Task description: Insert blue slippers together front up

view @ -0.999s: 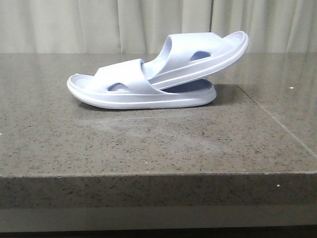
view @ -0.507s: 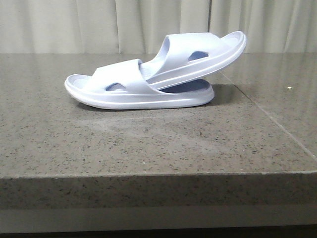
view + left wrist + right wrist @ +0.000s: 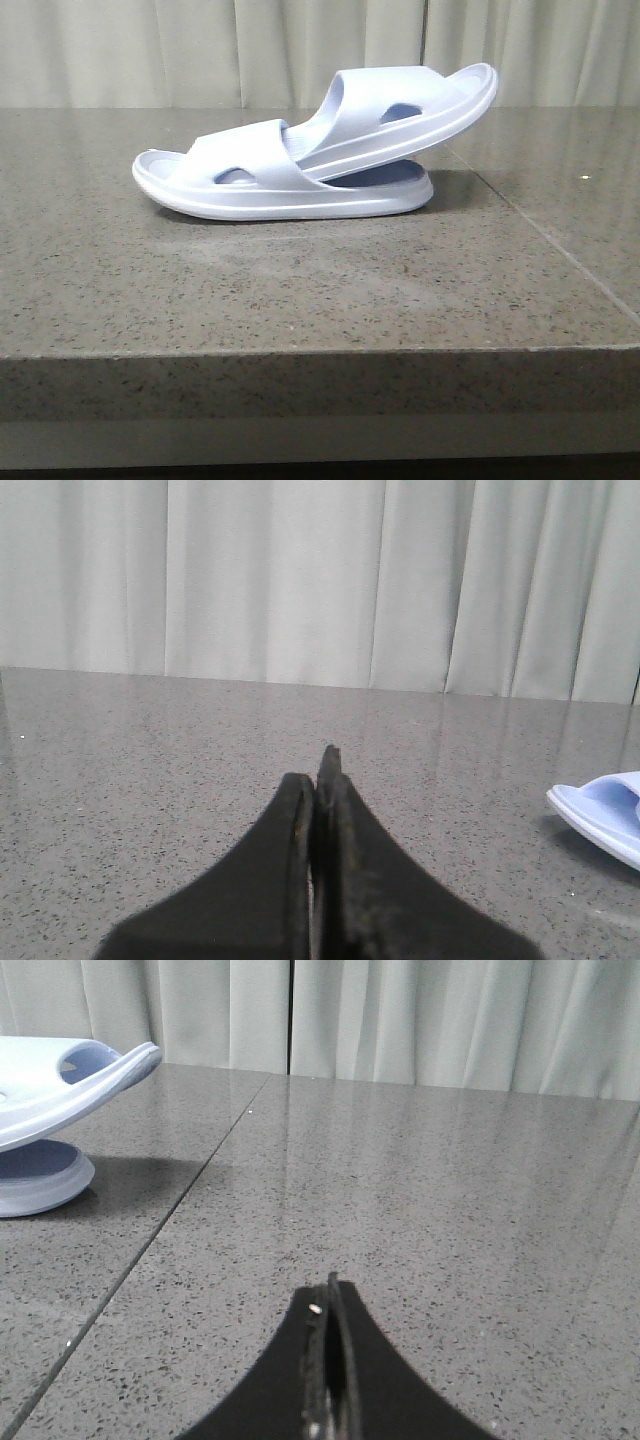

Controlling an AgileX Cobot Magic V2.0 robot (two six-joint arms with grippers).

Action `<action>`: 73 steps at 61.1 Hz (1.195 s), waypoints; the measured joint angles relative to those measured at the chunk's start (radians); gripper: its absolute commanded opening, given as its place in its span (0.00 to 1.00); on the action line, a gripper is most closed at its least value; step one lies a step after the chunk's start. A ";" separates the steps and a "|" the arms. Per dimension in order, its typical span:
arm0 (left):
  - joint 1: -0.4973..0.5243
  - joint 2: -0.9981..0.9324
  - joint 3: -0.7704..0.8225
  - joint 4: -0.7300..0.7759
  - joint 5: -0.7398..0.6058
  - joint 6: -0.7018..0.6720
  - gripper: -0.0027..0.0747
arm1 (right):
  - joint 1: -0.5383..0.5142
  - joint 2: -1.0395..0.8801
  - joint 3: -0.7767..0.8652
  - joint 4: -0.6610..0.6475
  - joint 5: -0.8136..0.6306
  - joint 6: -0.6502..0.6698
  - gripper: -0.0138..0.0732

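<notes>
**Slippers nested on the counter, both hands away from them**

From the front, the blue slippers sat on the speckled grey counter, towards its far side, with a pale curtain behind. The lower slipper lay flat on its sole. The upper slipper was pushed under the lower one's strap and tilted, its free end raised off the counter to the right. No arm appeared in this view.

In the left wrist view, the left hand had its dark fingers pressed together, holding nothing, above bare counter. One end of a slipper showed at the picture's edge, well apart from the hand.

In the right wrist view, the right hand was likewise closed on nothing. The slippers' raised end and the sole beneath it lay well apart from it.
</notes>
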 measured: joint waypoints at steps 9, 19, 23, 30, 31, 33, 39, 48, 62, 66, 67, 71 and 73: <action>0.000 0.000 0.000 0.000 0.000 0.000 0.01 | 0.000 0.000 0.000 0.000 -0.001 0.000 0.08; 0.000 0.000 0.000 0.000 0.000 0.000 0.01 | 0.000 0.000 0.000 0.000 -0.001 0.018 0.08; 0.000 0.000 0.000 0.000 0.000 0.000 0.01 | 0.000 0.000 0.000 -0.005 -0.001 0.042 0.08; 0.000 0.000 0.000 0.000 0.000 0.000 0.01 | 0.000 0.000 0.000 -0.024 -0.002 0.079 0.08; 0.000 0.000 0.000 0.000 0.000 0.000 0.01 | 0.000 0.000 0.000 -0.025 -0.002 0.082 0.08; 0.000 0.000 0.000 0.000 0.000 0.000 0.01 | 0.000 0.000 0.000 -0.031 -0.002 0.084 0.08; 0.000 0.000 0.000 0.000 0.000 0.000 0.01 | 0.000 0.000 0.000 -0.041 0.009 0.093 0.08; 0.000 0.000 0.000 0.000 0.000 0.000 0.01 | 0.000 0.000 0.000 -0.046 0.013 0.094 0.08; 0.000 0.000 0.000 0.000 0.000 0.000 0.01 | 0.000 0.000 0.000 -0.047 0.013 0.096 0.08; 0.000 0.000 0.000 0.000 0.000 0.000 0.01 | 0.000 0.000 0.000 -0.047 0.013 0.096 0.08; 0.000 0.000 0.000 0.000 0.000 0.000 0.01 | 0.000 0.000 0.000 -0.047 0.013 0.096 0.08; 0.000 0.000 0.000 0.000 0.000 0.000 0.01 | 0.000 0.000 0.000 -0.047 0.013 0.096 0.08; 0.000 0.000 0.000 0.000 0.000 0.000 0.01 | 0.000 0.000 0.000 -0.047 0.013 0.096 0.08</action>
